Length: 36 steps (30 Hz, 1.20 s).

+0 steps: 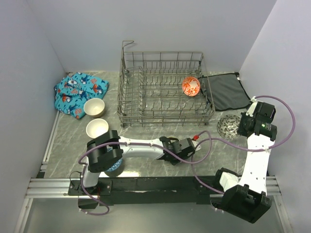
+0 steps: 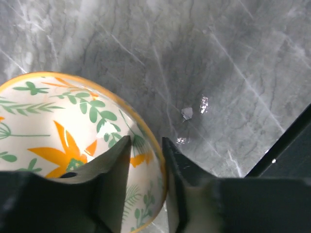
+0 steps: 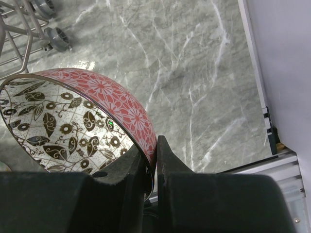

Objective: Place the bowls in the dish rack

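Straddling the rim of the leaf bowl (image 2: 58,126), the left gripper (image 2: 146,145) has one finger inside the wall and one outside. A sliver of gap shows at the inner finger, so it is released, not yet pinching. That bowl sits upright on the bench (image 1: 146,141) at about 6 o'clock, in front of the rack (image 1: 127,92). From above the gripper hides it.

Over at 4 o'clock the right gripper (image 3: 154,145) is clenched on the rim of the speckled bowl (image 3: 63,121). The bowl is tilted, showing a black-and-white inside and a red flowered outside. It is clear of the bench. It hangs near the rack's 4 o'clock corner and just in front of the mat (image 1: 226,92).

The rack fills the 12 o'clock part of the bench. One red bowl (image 1: 191,86) is propped among the tines toward its 3 o'clock end.

At 9 o'clock a cream bowl (image 1: 94,107) touches the edge of a blue cloth (image 1: 77,90). A second cream bowl (image 1: 97,128) sits just nearer, toward 8 o'clock. A blue bowl (image 1: 115,169) peeps out from under the left arm at 7 o'clock.
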Each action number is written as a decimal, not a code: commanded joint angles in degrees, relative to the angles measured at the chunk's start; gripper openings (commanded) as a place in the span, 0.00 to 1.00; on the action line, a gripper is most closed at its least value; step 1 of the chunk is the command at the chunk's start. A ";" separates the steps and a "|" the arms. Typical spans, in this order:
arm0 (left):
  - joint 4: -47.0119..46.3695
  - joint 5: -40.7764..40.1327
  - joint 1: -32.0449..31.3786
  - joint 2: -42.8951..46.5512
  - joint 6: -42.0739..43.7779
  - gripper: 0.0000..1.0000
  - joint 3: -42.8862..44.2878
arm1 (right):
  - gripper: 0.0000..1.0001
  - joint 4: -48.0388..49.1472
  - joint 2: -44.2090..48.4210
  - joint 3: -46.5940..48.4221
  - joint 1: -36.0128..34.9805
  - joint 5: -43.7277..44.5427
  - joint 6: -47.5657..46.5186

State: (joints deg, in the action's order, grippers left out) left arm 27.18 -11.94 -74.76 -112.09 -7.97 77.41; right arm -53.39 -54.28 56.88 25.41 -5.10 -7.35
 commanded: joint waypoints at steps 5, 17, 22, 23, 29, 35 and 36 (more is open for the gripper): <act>3.13 3.06 -0.47 3.37 2.78 0.05 3.53 | 0.00 2.23 0.58 1.48 0.34 -0.79 0.76; 20.01 19.05 8.99 9.44 0.68 0.01 30.86 | 0.00 4.43 -9.16 0.33 0.52 -4.65 -0.12; 22.05 27.49 16.04 8.30 0.76 0.01 42.02 | 0.00 5.40 -16.36 4.01 0.34 -1.85 3.91; 21.00 28.37 19.18 7.34 1.37 0.01 44.82 | 0.00 5.14 -17.69 4.98 0.34 -0.45 4.62; 9.85 43.30 31.94 -1.62 -5.16 0.01 54.31 | 0.00 7.68 -24.81 5.87 0.26 2.37 7.00; -19.26 67.93 41.01 -9.27 -36.67 0.01 51.77 | 0.00 8.91 -28.33 5.61 -0.01 4.66 4.37; -22.14 69.32 41.36 -10.85 -37.99 0.01 53.27 | 0.00 8.91 -28.77 5.78 -0.01 4.58 4.19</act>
State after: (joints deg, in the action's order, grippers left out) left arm 25.67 40.56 -35.35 -119.07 -28.14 129.14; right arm -46.81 -82.35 60.36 25.52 -2.13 -2.48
